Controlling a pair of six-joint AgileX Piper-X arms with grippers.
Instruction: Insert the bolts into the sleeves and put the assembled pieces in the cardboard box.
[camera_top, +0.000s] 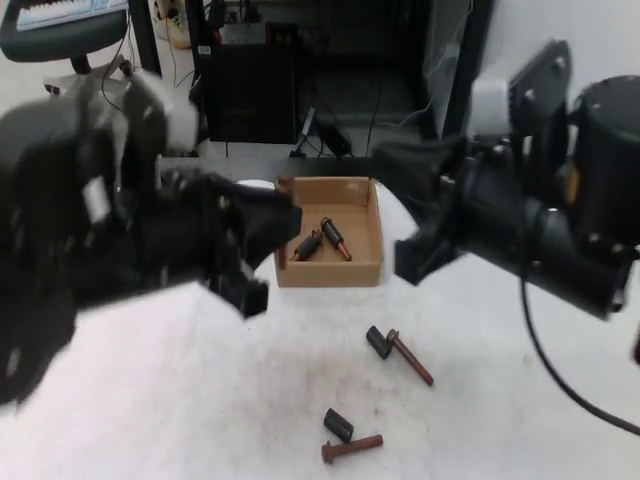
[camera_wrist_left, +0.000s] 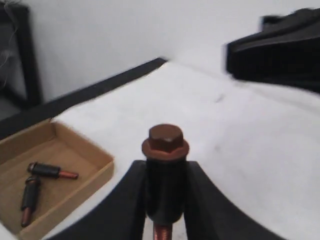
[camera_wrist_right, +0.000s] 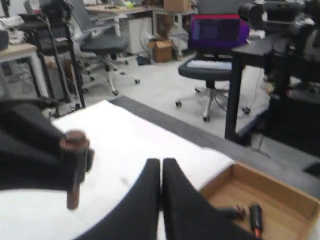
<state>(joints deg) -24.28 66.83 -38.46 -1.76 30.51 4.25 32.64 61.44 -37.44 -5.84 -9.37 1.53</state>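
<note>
Left gripper (camera_wrist_left: 165, 172) tight around sleeved bolt (camera_wrist_left: 165, 142), long axis vertical, hex head up; right gripper (camera_wrist_right: 161, 164) closed.

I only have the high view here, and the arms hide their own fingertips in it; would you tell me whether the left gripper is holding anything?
Observer: Yes. The left gripper is shut on a sleeve that has a bolt in it.
Operator: Thank you. Does the bolt go all the way through?
Observer: It seems so. Its head sits against one end of the sleeve, and its shank shows out of the other end.
Operator: And the right gripper?
Observer: The right gripper is shut, its fingers pressed together with nothing between them.
</note>
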